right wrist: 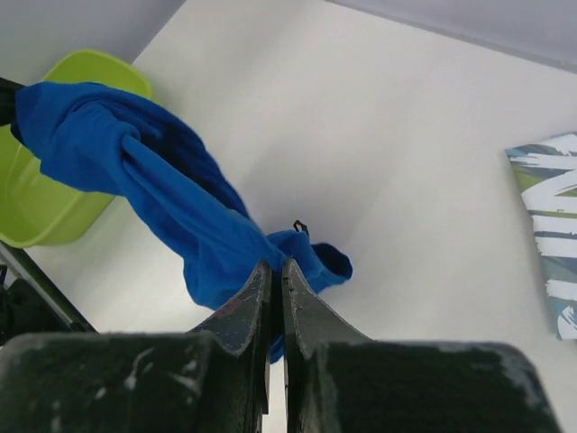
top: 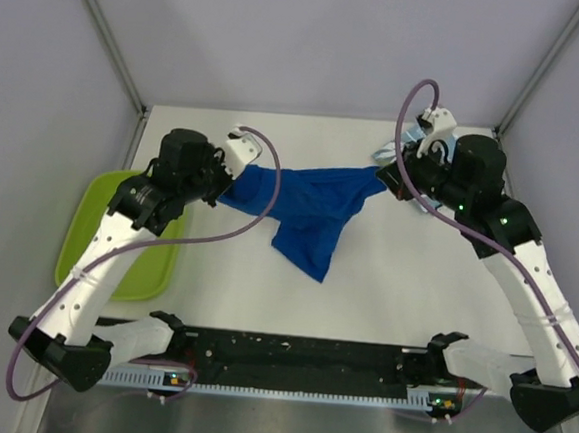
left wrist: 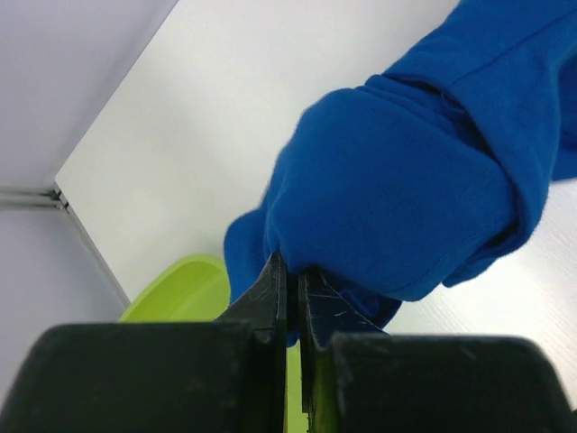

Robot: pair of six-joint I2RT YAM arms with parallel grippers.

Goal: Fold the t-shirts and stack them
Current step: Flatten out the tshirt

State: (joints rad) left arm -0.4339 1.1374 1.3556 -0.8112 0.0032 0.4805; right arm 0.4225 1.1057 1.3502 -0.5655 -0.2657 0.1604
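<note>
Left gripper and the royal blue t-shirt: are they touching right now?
Touching. The left wrist view shows the left gripper shut on a bunched edge of the royal blue t-shirt, with cloth pinched between the closed jaws.

tub (top: 150, 271) left, t-shirt (top: 311, 203) right of it

The left arm (top: 105, 262) was angled from its base at 7 o'clock toward 1 o'clock, and the left gripper (top: 228, 184) was clamped on the royal blue t-shirt (top: 311, 203). The right arm (top: 530, 281) was angled from 5 o'clock toward 11 o'clock, with the right gripper (top: 386, 176) pinched on the same cloth, jaws nearly touching.
</note>
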